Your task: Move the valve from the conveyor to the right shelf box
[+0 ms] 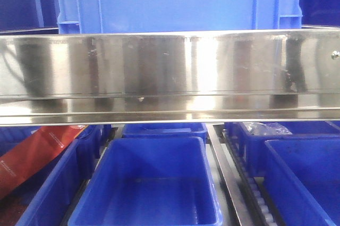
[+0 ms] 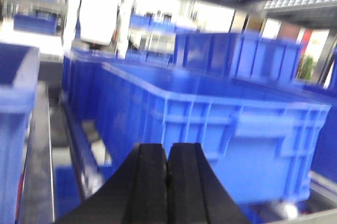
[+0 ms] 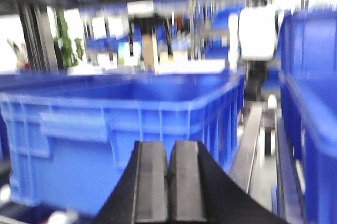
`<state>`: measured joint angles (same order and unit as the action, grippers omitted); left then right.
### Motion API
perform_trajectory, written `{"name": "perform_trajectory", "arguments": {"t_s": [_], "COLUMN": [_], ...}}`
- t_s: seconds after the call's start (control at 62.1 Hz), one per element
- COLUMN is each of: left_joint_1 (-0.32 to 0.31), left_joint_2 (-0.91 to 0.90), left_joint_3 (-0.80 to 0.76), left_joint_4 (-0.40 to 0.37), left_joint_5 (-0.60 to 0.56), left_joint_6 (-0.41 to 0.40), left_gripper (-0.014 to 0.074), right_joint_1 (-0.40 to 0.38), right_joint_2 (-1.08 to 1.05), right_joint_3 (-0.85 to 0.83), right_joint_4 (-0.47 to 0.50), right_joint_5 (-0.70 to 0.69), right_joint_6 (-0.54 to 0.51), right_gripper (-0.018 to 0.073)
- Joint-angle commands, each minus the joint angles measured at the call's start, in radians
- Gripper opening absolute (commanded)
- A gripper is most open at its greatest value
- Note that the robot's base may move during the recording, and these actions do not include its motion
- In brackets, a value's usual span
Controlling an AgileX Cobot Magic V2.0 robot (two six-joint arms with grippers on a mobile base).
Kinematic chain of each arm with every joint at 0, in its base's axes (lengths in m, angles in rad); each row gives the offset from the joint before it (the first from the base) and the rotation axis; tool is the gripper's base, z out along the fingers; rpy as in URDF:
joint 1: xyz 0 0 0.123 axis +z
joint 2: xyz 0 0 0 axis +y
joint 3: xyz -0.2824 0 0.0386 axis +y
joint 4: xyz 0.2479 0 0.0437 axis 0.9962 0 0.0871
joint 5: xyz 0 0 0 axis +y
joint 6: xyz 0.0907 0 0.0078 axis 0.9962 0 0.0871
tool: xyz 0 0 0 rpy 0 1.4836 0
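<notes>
- Left gripper [image 2: 167, 182]: black fingers pressed together, empty, facing a large blue plastic crate [image 2: 221, 124].
- Right gripper [image 3: 168, 184]: fingers likewise together, empty.
- Valve: not visible in any view.
- Advice: locate valve first, part fingers before approach; polished steel shelf rail [image 1: 170, 72] blocks the front view.

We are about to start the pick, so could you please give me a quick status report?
Left hand shut, empty. Right hand shut, empty. No valve in any view. Steel shelf rail spans the front view; blue bins below.
</notes>
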<state>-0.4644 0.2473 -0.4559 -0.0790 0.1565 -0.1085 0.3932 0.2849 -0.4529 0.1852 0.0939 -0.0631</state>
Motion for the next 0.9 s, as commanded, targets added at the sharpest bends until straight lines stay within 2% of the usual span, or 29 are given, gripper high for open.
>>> {"name": "perform_trajectory", "arguments": {"t_s": [0.0,0.564,0.66,0.741,0.886], "left_joint_1": [0.005,0.005,0.005,0.005,0.005], "left_joint_2": [-0.044,-0.087,-0.087,-0.087,-0.087], "left_joint_3": [0.002,0.002,0.002,0.002,0.002], "left_joint_4": [-0.007,-0.007,-0.007,-0.007,-0.007], "left_joint_5": [-0.025,-0.025,-0.025,-0.025,-0.025], "left_joint_6": [-0.008,-0.008,-0.008,-0.008,-0.008], "left_gripper": [-0.0111,-0.0111,-0.0111,-0.0111,-0.0111], "right_joint_1": [-0.005,-0.005,-0.006,-0.032,-0.148], "right_joint_2": [-0.053,-0.097,-0.099,-0.104,-0.123], "right_joint_3": [0.004,0.006,0.053,0.114,0.242], "right_joint_4": [0.001,-0.001,-0.089,-0.094,-0.092], "right_joint_5": [0.002,0.022,0.026,0.021,-0.059], "right_joint_6": [-0.006,-0.006,-0.006,-0.006,-0.006], "right_gripper": [-0.0167,-0.0167,-0.0167,-0.0167,-0.0167]}}
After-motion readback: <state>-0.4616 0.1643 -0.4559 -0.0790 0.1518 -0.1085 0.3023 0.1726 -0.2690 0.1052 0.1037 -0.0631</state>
